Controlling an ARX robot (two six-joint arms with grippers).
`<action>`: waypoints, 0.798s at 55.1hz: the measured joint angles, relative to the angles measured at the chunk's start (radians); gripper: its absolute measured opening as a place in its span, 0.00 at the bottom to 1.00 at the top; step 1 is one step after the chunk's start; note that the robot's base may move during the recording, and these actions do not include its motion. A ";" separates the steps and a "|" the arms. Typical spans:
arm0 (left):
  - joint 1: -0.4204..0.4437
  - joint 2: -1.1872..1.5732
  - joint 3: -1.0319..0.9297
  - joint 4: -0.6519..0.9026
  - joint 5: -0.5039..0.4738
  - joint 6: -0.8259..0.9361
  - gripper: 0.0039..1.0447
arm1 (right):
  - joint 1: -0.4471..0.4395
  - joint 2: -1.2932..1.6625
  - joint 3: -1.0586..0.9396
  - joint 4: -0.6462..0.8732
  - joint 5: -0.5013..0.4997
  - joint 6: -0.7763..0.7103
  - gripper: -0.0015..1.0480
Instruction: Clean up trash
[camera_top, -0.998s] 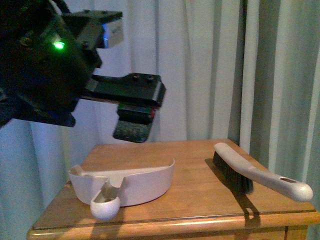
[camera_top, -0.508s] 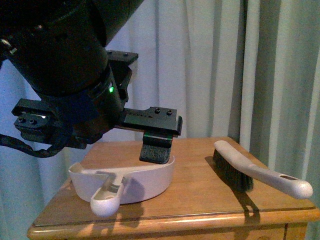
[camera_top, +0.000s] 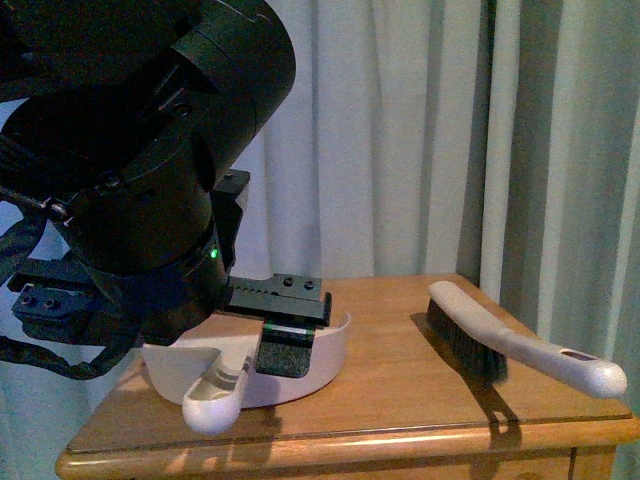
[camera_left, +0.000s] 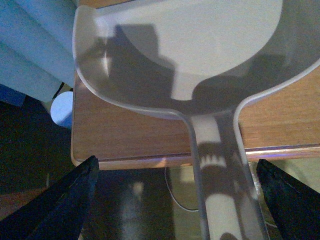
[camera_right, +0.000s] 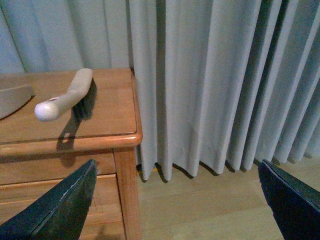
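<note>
The trash is out of view in every frame. A white dustpan (camera_top: 318, 352) lies on the wooden table (camera_top: 400, 400), its handle (camera_top: 213, 402) reaching over the front edge. My left gripper (camera_top: 272, 345) hangs open low over the pan's handle end. In the left wrist view the dustpan (camera_left: 200, 45) fills the upper part, and its handle (camera_left: 225, 190) runs between my spread left gripper (camera_left: 180, 210) fingers without touching them. My right gripper (camera_right: 177, 210) is open and holds nothing, off the table's side above the floor.
A white-handled brush with black bristles (camera_top: 500, 345) lies on the table's right side; the right wrist view shows this brush (camera_right: 65, 97) too. Grey curtains (camera_top: 420, 140) hang behind the table. A table corner (camera_right: 131, 136) stands beside the right gripper. My left arm's bulk hides the table's left part.
My left arm has come down from high above the table's left side. Its gripper now sits just over the dustpan. Dustpan and brush have not moved.
</note>
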 joint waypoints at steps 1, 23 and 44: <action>0.000 0.000 -0.002 0.000 0.000 -0.001 0.93 | 0.000 0.000 0.000 0.000 0.000 0.000 0.93; 0.006 0.031 -0.034 0.037 0.012 -0.004 0.93 | 0.000 0.000 0.000 0.000 0.000 0.000 0.93; 0.001 0.065 -0.037 0.064 0.016 0.000 0.87 | 0.000 0.000 0.000 0.000 0.000 0.000 0.93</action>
